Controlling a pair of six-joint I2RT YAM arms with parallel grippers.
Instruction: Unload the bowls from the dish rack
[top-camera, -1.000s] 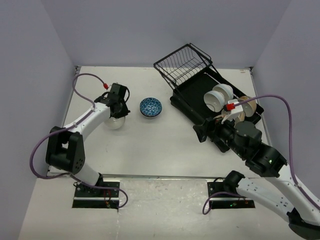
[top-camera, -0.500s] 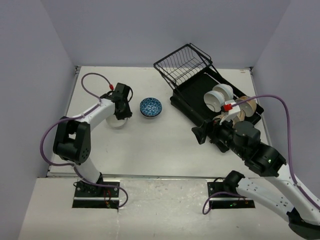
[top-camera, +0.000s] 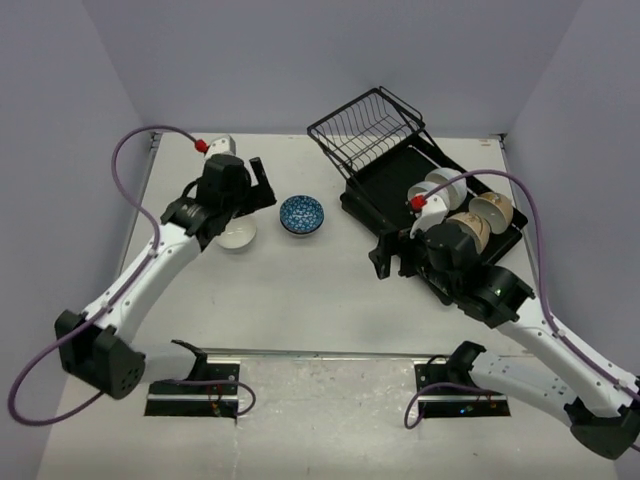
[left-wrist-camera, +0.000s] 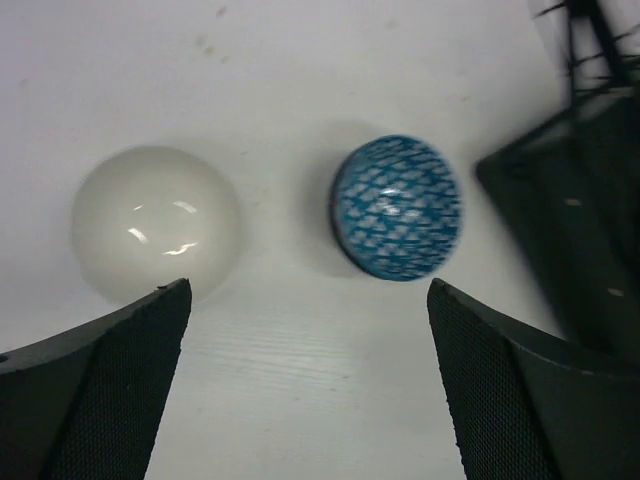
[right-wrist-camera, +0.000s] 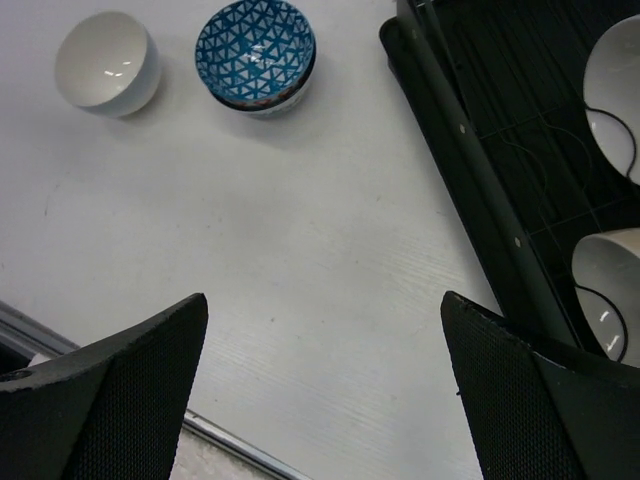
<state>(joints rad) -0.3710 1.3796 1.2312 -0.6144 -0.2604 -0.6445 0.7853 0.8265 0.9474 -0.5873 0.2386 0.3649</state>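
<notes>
Cream and white bowls (top-camera: 445, 188) are held in the dish rack (top-camera: 392, 185), right of the empty, wide-open right gripper (top-camera: 388, 258).

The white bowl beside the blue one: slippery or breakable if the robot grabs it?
The white bowl shows bright glints, so its glaze is probably slick. It looks like rigid ceramic, likely to chip if dropped. Sitting mouth-up, it would probably slide rather than tip.

White bowl (top-camera: 237, 236), blue-patterned bowl (top-camera: 301, 214) upright beside black dish rack (top-camera: 385, 187); remaining bowls (top-camera: 441, 192) inside
</notes>
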